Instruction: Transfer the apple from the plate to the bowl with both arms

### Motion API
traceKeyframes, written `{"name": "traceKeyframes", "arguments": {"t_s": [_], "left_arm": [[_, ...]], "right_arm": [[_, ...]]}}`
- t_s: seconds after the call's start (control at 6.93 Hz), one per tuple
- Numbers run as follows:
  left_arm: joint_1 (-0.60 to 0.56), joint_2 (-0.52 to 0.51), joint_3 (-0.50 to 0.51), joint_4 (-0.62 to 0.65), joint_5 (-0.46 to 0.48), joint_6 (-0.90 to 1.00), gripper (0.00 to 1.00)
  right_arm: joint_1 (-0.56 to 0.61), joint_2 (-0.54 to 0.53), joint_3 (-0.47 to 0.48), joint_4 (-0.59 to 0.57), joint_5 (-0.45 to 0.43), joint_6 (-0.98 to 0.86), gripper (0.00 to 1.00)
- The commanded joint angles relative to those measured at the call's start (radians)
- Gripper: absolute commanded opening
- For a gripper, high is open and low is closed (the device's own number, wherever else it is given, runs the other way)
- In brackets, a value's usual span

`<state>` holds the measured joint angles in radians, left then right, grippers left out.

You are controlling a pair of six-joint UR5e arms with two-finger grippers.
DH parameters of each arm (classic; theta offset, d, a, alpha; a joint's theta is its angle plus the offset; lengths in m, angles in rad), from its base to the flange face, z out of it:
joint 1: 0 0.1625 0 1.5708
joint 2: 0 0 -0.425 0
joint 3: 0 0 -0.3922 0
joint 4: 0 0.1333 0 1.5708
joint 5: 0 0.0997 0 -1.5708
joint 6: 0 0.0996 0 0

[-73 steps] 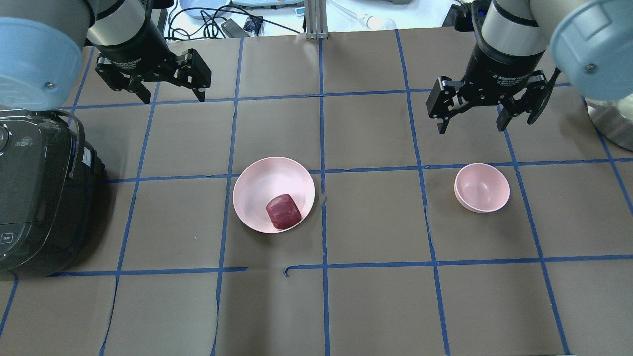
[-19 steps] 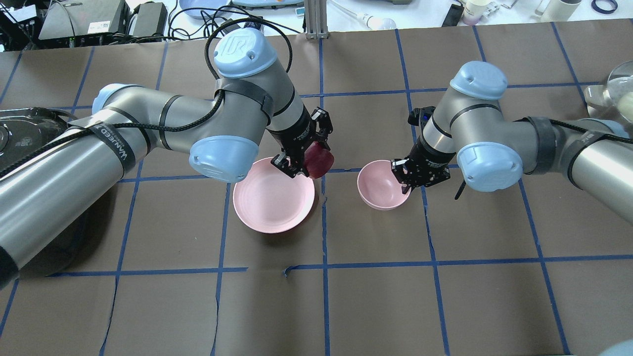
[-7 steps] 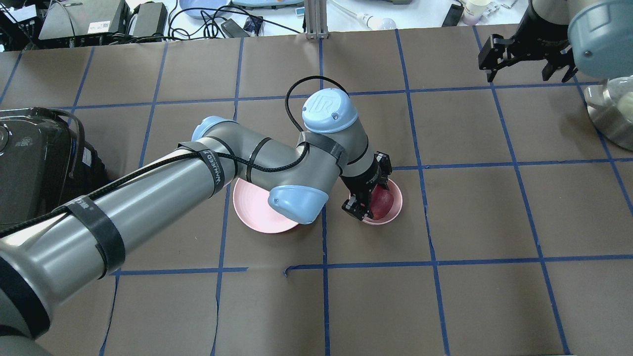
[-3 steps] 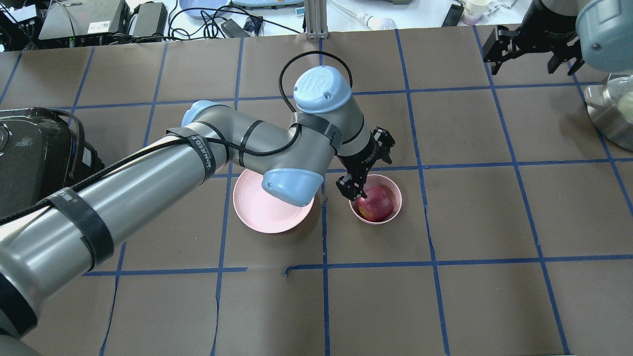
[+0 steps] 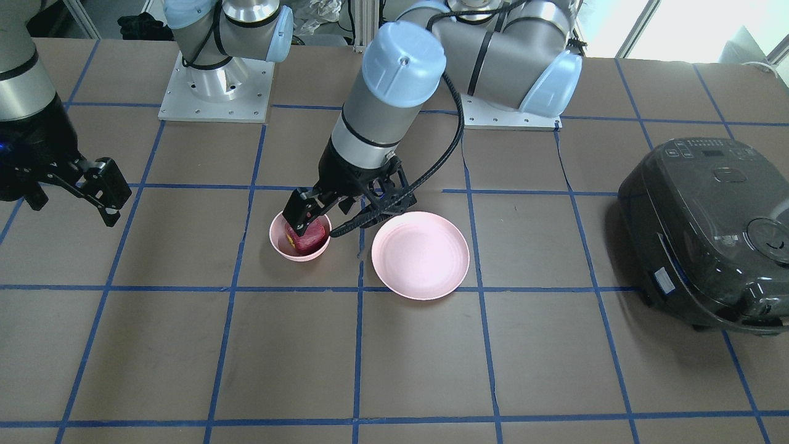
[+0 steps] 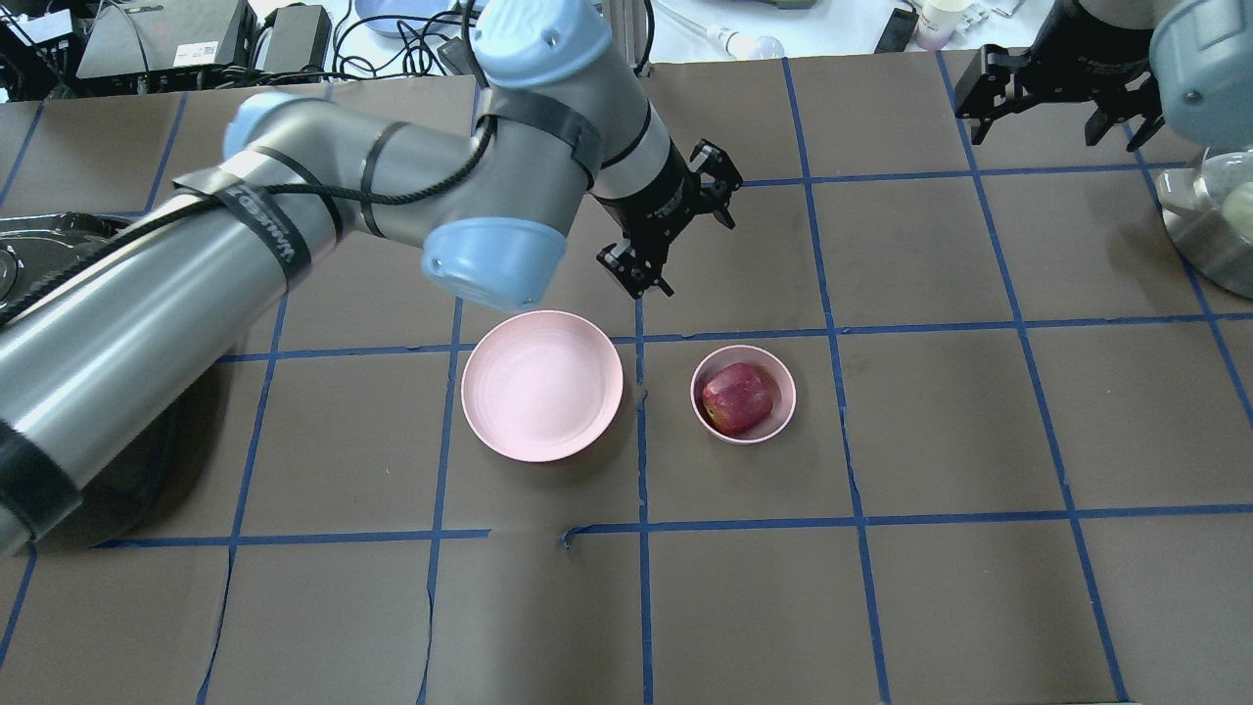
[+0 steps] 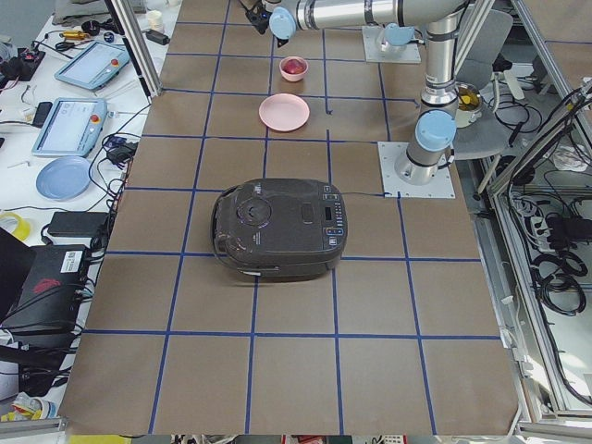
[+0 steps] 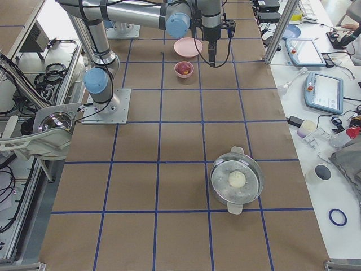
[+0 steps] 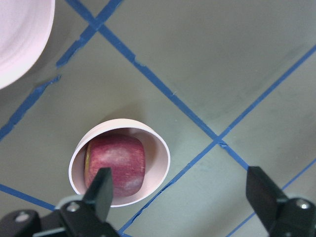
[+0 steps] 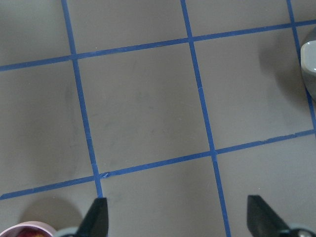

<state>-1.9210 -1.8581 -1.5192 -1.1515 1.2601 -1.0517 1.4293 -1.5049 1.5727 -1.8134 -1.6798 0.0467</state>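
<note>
The dark red apple (image 6: pixel 737 399) lies in the small pink bowl (image 6: pixel 789 397), right of the empty pink plate (image 6: pixel 541 385). My left gripper (image 6: pixel 682 247) is open and empty, raised above the table behind the bowl and plate. Its wrist view looks down on the apple (image 9: pixel 116 160) in the bowl (image 9: pixel 160 148), between the spread fingers (image 9: pixel 101 192). My right gripper (image 6: pixel 1052 129) is open and empty at the far right back of the table. The front view shows the apple (image 5: pixel 305 237), the bowl (image 5: pixel 277 243), the plate (image 5: pixel 420 254) and the left gripper (image 5: pixel 320 227) over the bowl.
A black rice cooker (image 5: pixel 709 228) stands at the table's left end, partly under my left arm. A steel pot (image 6: pixel 1209 235) with a pale round thing inside stands at the right edge (image 8: pixel 237 180). Blue tape lines grid the brown table.
My left gripper let go of the apple in the bowl, opened, and rose back away from the bowl. The right gripper moved to the far right.
</note>
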Motion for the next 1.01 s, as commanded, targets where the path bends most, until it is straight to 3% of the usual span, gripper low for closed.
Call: {"name": "traceKeyframes", "arguments": {"t_s": [0.0,0.29,0.43,0.72,0.87], "left_arm": [[0.074,0.106,0.08,-0.218,0.001,0.215,0.97],[0.132,0.175,0.076,-0.232,0.028,0.486,1.0],[0.182,0.192,0.062,-0.272,0.094,0.654,1.0],[0.275,0.206,0.031,-0.289,0.168,0.913,1.0],[0.287,0.209,0.031,-0.287,0.267,1.029,1.0]], "right_arm": [[0.043,-0.012,0.003,0.078,0.003,0.084,1.0],[0.155,-0.02,0.001,0.138,0.018,0.093,1.0],[0.189,-0.026,0.0,0.141,0.037,0.093,1.0],[0.184,-0.06,-0.005,0.213,0.091,0.091,1.0],[0.18,-0.06,-0.005,0.27,0.095,0.069,1.0]]}}
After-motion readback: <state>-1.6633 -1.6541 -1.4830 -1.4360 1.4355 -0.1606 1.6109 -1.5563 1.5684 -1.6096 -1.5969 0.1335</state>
